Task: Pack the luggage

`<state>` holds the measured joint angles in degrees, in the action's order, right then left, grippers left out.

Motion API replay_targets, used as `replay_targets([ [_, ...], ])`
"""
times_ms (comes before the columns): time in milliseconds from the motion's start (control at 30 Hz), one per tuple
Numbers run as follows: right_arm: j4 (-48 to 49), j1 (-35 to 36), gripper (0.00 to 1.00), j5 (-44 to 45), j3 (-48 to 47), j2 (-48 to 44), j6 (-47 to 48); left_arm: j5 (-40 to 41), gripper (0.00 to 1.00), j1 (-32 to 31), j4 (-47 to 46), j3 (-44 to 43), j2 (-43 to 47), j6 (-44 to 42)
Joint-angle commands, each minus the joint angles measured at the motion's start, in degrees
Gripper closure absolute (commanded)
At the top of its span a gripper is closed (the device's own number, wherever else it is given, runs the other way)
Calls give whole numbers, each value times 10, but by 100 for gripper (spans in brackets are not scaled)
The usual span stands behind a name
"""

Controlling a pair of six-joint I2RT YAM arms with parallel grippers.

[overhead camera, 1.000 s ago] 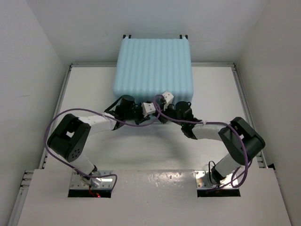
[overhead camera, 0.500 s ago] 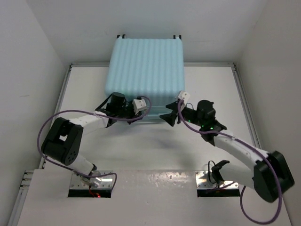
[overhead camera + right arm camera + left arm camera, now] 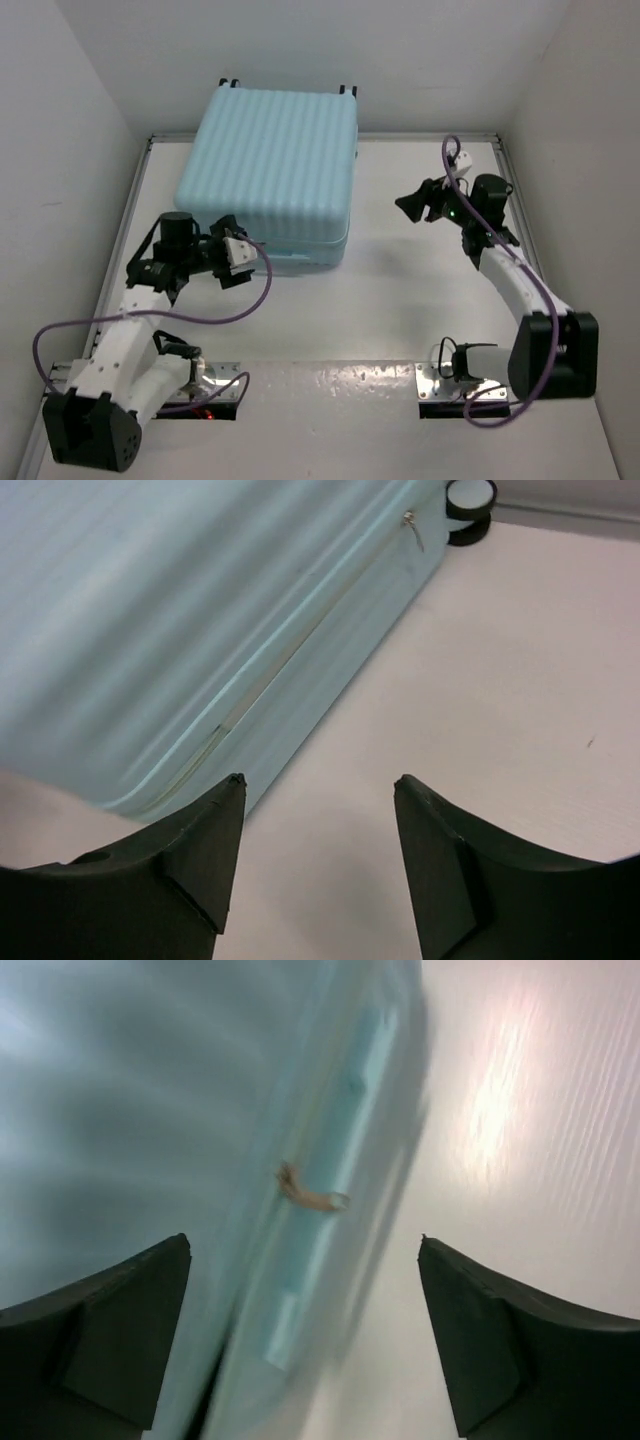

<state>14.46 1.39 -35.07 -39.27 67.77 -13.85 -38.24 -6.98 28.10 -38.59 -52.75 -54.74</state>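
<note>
The closed luggage point(image 3: 270, 170) is shown flat on the table point(image 3: 400, 300), just ahead of the spread, empty left hand point(image 3: 235, 262) and well apart from the spread right hand point(image 3: 412, 207), so, unbraced, it might be shoved askew by one-sided contact.

luggage point(image 3: 270, 160) on table point(image 3: 400, 300), left of centre

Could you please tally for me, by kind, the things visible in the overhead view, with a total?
Pale aqua-blue ribbed hard-shell suitcase: 1
Black-and-white robot arms: 2, left and right
Black spinner wheels showing at the suitcase's far edge: 2
Total: 5
</note>
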Motion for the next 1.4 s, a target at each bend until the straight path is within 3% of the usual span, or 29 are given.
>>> replay_targets([
  [0, 42, -27, 40, -17, -69, 81, -86, -165, 1, 0, 15, -68, 72, 14],
  [100, 57, -29, 40, -11, -110, 150, -101, -159, 1, -6, -88, -105, 98, 211],
  [133, 61, -28, 41, -7, -119, 175, -106, -116, 1, -6, -143, -111, 105, 303],
  [167, 57, -26, 41, 4, -128, 188, -110, -8, 1, -6, -222, -129, 97, 451],
  [200, 48, -27, 41, 12, -160, 221, -122, 48, 2, 0, -232, -149, 83, 498],
  [233, 45, -26, 43, 24, -168, 232, -131, 101, 7, 0, -226, -178, 60, 528],
  [267, 38, -25, 43, 34, -185, 242, -137, 196, 19, 6, -184, -254, 30, 550],
  [333, 29, -21, 44, 53, -204, 272, -151, 294, 32, 24, -135, -339, -84, 550],
  [367, 23, -18, 47, 54, -219, 281, -154, 338, 46, 55, -106, -414, -125, 550],
  [400, 19, -18, 50, 61, -226, 303, -165, 399, 49, 76, -97, -450, -166, 550],
  [467, 4, -4, 58, 55, -260, 327, -185, 410, 49, 155, -91, -543, -290, 555],
  [533, 7, 11, 67, 46, -281, 352, -197, 365, 49, 184, -91, -605, -423, 536],
  [600, 28, 27, 75, 23, -287, 365, -186, 340, 49, 209, -33, -756, -568, 521],
  [633, 36, 34, 79, 1, -286, 373, -186, 316, 49, 209, -32, -757, -569, 521],
  [667, 53, 41, 82, -11, -285, 376, -167, 283, 49, 221, -26, -798, -647, 512],
  [700, 72, 46, 84, -39, -277, 381, -153, 196, 49, 221, -26, -818, -682, 494],
  [800, 89, 76, 94, -92, -252, 385, -60, 154, 49, 209, -46, -850, -775, 439],
  [833, 65, 87, 96, -91, -252, 388, -5, 147, 49, 209, -46, -860, -793, 432],
  [1000, 37, 107, 98, -84, -253, 410, 52, -12, 55, 168, -72, -882, -851, 427],
  [1167, 58, 116, 99, -69, -134, 328, 169, -139, 55, 85, -119, -896, -870, 467],
  [1233, 65, 114, 99, -83, -95, 290, 211, -169, 55, 46, -159, -924, -887, 510],
  [1367, 66, 125, 98, -97, -34, 250, 282, -201, 44, 16, -288, -946, -909, 636],
])
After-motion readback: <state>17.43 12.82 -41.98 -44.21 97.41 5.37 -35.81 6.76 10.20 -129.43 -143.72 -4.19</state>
